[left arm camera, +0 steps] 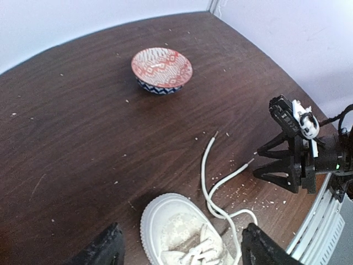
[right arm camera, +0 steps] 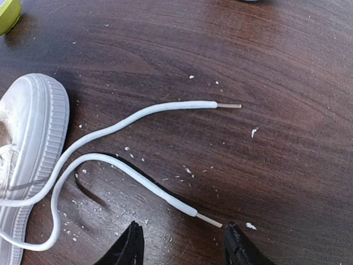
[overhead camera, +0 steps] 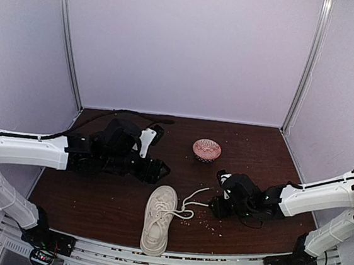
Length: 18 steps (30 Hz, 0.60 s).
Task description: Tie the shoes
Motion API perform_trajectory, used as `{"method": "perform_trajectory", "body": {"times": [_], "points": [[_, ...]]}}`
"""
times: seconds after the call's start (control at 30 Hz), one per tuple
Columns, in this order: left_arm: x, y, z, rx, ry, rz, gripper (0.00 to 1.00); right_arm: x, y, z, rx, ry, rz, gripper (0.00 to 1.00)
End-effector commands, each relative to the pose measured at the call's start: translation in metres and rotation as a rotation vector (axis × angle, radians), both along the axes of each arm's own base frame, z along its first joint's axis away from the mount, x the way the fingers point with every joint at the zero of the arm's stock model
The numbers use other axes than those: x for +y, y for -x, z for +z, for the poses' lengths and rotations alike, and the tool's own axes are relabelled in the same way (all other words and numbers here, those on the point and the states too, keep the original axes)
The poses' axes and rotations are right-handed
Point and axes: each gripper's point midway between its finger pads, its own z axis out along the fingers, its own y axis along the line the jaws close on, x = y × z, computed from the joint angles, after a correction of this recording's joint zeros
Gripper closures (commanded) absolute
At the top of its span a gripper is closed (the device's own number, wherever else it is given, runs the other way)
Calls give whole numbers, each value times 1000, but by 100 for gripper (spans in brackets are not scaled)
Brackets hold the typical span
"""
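On a dark wooden table, close to the edge where my arm bases sit, a cream low-top sneaker lies with its toe pointing away from me. Its white laces are untied. Two loose ends trail off the shoe's right side and lie flat on the wood, apart from each other, among pale crumbs. A small red patterned bowl stands well beyond the shoe, clear of everything.

My right gripper is low over the table with its fingers spread and nothing between them. The plastic tip of the nearer lace end sits just ahead of the gap. My left gripper hovers above the sneaker's toe, also spread wide and holding nothing.

I judge this to be the very start of tying: no knot, no crossing, and neither end picked up. The next move calls for easing my right fingers forward and down until they straddle the thin lace near its tip, then closing squarely on it. The lace lies flush on the wood, so my fingertips must nearly touch the surface or they will close on air.
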Motion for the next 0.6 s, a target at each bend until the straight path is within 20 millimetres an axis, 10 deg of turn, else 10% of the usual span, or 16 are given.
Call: {"method": "perform_trajectory", "body": {"times": [0.0, 0.1, 0.57], "points": [[36, -16, 37, -147, 73, 185, 20, 2, -1, 3, 7, 73, 93, 51], [47, -17, 40, -156, 73, 199, 3, -2, -8, 6, -4, 107, 104, 49], [99, -29, 24, -100, 93, 345, 2, 2, -20, -23, 84, 246, 213, 56]]}}
